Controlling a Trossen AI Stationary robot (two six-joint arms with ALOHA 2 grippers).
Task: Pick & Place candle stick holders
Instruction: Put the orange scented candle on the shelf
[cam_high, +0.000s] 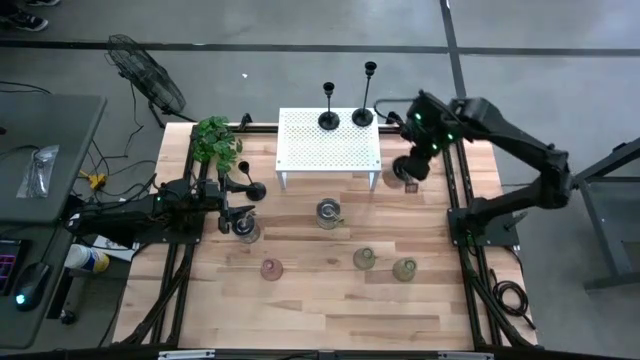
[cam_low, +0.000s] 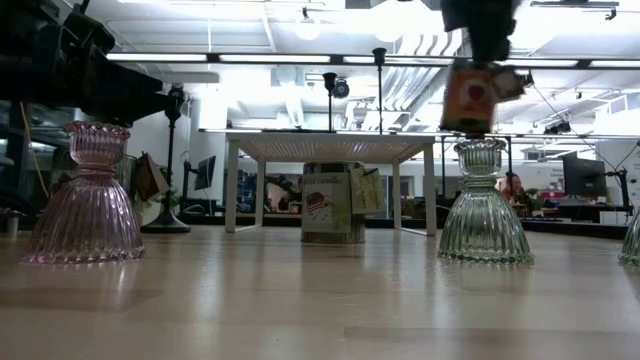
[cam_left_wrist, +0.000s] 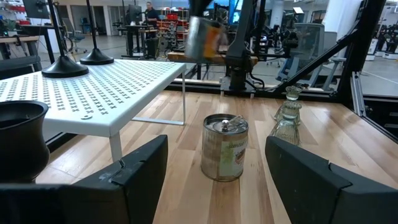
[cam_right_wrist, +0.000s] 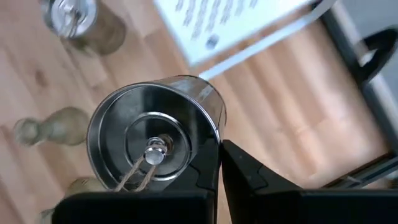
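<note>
Right gripper (cam_high: 411, 168) clamping tin can (cam_right_wrist: 152, 140), raised beside white shelf (cam_high: 329, 141)

Little legible text, and no brand, number or sign found in any view. The tin (cam_left_wrist: 224, 147) standing on the bench (cam_left_wrist: 311, 186) carries a printed paper label, wording too small to make out except "candles". The tin (cam_low: 472, 96) raised above the bench near the shelf also bears a label with a red figure, but it is blurred and no lettering can be read. The posters in the room beyond are unreadable.
</note>
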